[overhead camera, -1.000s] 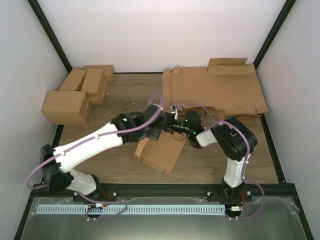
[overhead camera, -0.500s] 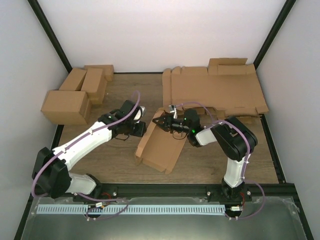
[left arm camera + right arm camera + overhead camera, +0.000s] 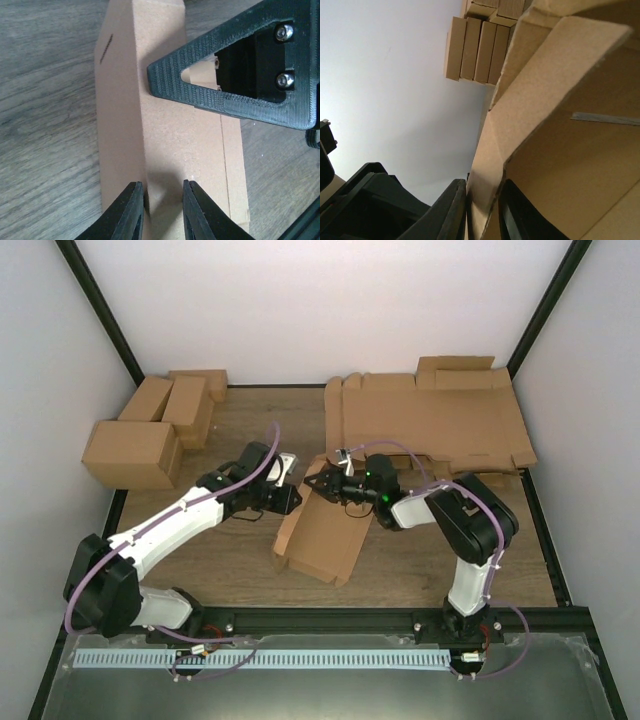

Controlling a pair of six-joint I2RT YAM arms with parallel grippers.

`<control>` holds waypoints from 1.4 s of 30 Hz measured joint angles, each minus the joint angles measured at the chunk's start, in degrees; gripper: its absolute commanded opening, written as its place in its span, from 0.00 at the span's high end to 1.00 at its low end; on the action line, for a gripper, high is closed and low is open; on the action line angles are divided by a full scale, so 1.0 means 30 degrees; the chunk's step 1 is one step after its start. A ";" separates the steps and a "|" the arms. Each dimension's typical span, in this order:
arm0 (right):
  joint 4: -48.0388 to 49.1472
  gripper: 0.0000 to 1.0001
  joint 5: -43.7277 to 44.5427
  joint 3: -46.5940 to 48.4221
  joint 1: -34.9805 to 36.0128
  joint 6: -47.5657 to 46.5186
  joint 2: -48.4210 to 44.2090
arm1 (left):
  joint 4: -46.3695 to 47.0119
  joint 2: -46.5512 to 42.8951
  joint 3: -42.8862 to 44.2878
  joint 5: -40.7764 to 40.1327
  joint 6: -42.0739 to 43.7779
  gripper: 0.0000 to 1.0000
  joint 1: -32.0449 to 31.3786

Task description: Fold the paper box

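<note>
The box (image 3: 322,535) lies on the worktop (image 3: 230,560), half flat. Its far end is right at the tips of both pincers, and the rest runs back under the right pincer (image 3: 316,483) toward me. The left pincer (image 3: 291,496) is at the box's left far corner, and the two pincers nearly meet there.

In my left wrist view, the fingers (image 3: 131,212) are close together with a raised edge of cardboard between them. I cannot tell if they squeeze it or only stand around it. The right pincer's black finger is just ahead, against the same side.

In my right wrist view, a bent-up flap goes down between the fingers (image 3: 449,212) and fills the gap. I cannot tell if it is truly pinched.

I think the box is light and thin. The flat parts are stiff, but it bends easily along the creases. It would likely slide on the smooth wood if I push with one arm only. A hard squeeze could dent or tear a flap. I would take hold of a flap's edge close to its crease and steady the box with the other pincer.
</note>
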 measured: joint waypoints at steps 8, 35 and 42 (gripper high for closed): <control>-0.3446 0.61 0.0517 0.0372 -0.0087 -0.2208 -0.1341 | 0.0787 0.0248 -0.0328 0.1231 0.0102 0.83 0.0051; -1.2713 0.89 0.3592 0.4102 -0.2280 -0.9595 -0.3570 | 0.1137 0.0291 -0.0503 0.1545 -0.0029 0.84 0.0051; -1.3792 0.96 0.2324 0.5661 -0.2266 -1.0972 -0.1559 | 0.1144 0.0291 -0.0503 0.1537 -0.0102 0.84 0.0051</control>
